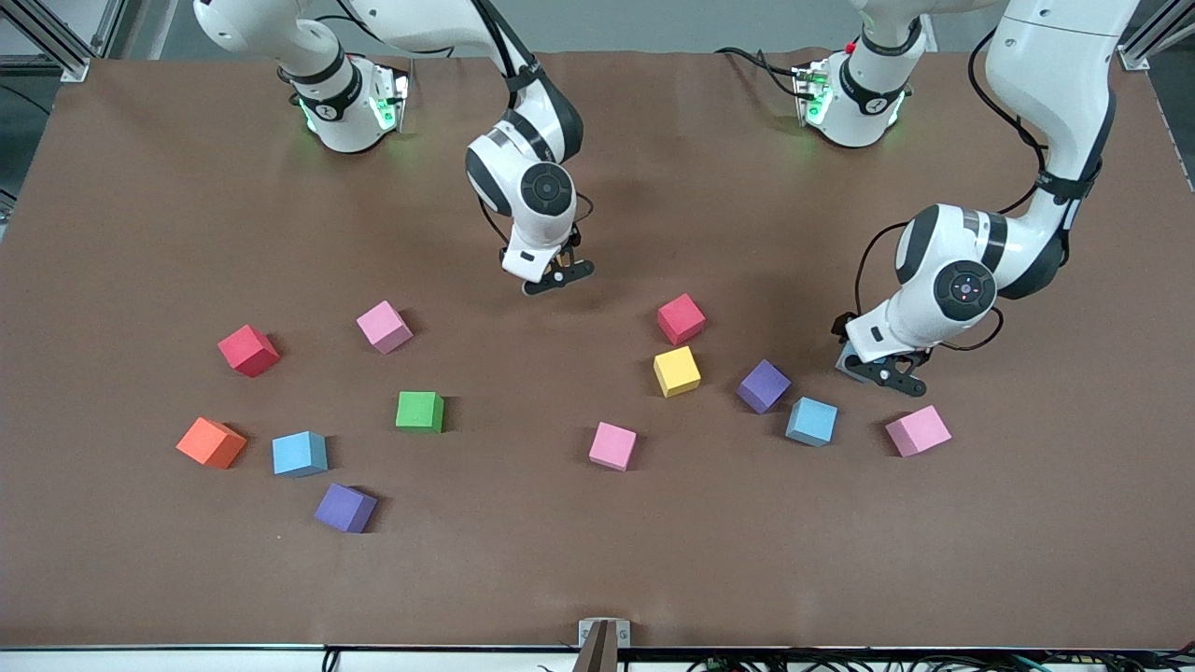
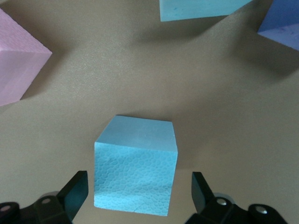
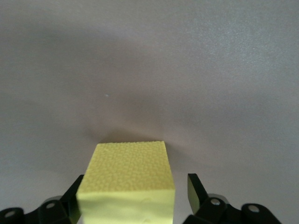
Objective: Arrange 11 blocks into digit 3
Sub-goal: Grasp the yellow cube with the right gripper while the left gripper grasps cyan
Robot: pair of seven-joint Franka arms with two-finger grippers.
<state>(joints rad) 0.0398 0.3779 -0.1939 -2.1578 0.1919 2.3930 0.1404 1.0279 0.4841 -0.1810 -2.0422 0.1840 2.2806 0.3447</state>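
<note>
Matte brown table (image 1: 597, 579), pebble-grained foam cubes (image 1: 612, 445) scattered singly from 3 to 9 o'clock, left gripper (image 2: 138, 191) spread wide astride light blue cube (image 2: 136, 163) at 3 o'clock, right gripper (image 3: 133, 196) unclamped around yellow cube (image 3: 128, 177) near centre.

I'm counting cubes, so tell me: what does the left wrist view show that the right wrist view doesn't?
Only the left wrist view: a blue cube between the open left gripper, plus a pink cube, a second blue cube and a purple cube at the edges.
Only the right wrist view: a yellow cube between the right gripper, a gap at one finger.
Both: bare table and a gripper straddling one cube.
</note>
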